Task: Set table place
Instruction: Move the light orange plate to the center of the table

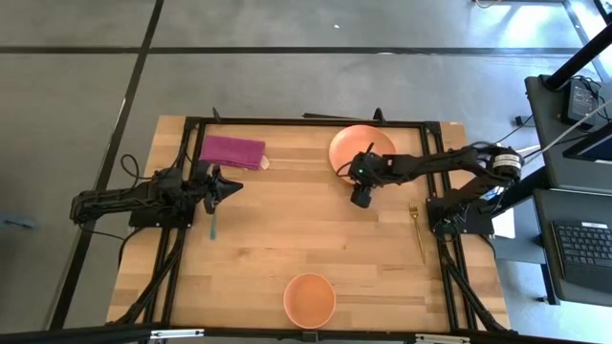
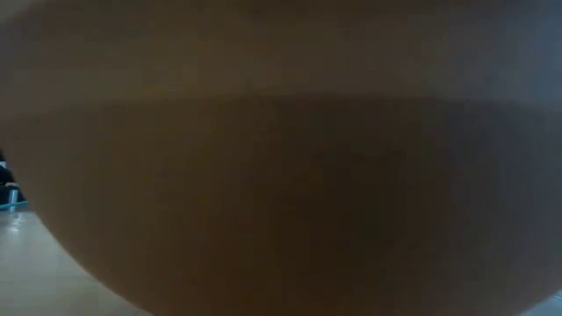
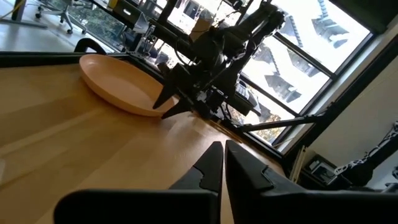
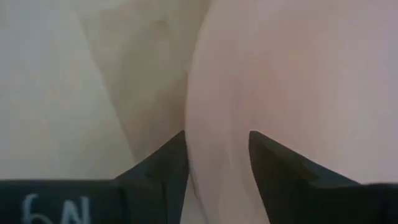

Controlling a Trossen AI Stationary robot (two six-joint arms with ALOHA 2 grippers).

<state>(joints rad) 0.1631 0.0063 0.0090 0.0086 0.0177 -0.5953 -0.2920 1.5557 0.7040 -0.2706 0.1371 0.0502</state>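
An orange plate [image 1: 368, 143] lies flat at the far middle of the table [image 1: 287, 239]. My right gripper [image 4: 217, 134] is open and slants down at the plate's near-left rim [image 4: 214, 93]. One finger stands over the plate's inside and the other outside the rim, as the right wrist view also shows [image 3: 166, 102]. My left gripper [image 1: 237, 184] waits shut at the table's left, pointing level toward the right. An orange bowl [image 1: 309, 299] stands at the near edge. My right gripper straddles the plate's near-left rim [image 4: 211, 74], coming slanting down from the table's right. One finger [image 4: 169, 162] is outside the rim and the other finger [image 4: 280, 168] is over the plate's inside. Whether either finger touches the rim, I cannot tell. The plate rests flat on the table.
A purple napkin [image 1: 232, 150] lies at the far left. A teal utensil [image 1: 214, 224] lies below my left gripper and a gold fork [image 1: 418, 232] near the right rail. The bowl's wall [image 2: 281, 175] fills the low view. The table's middle is bare wood.
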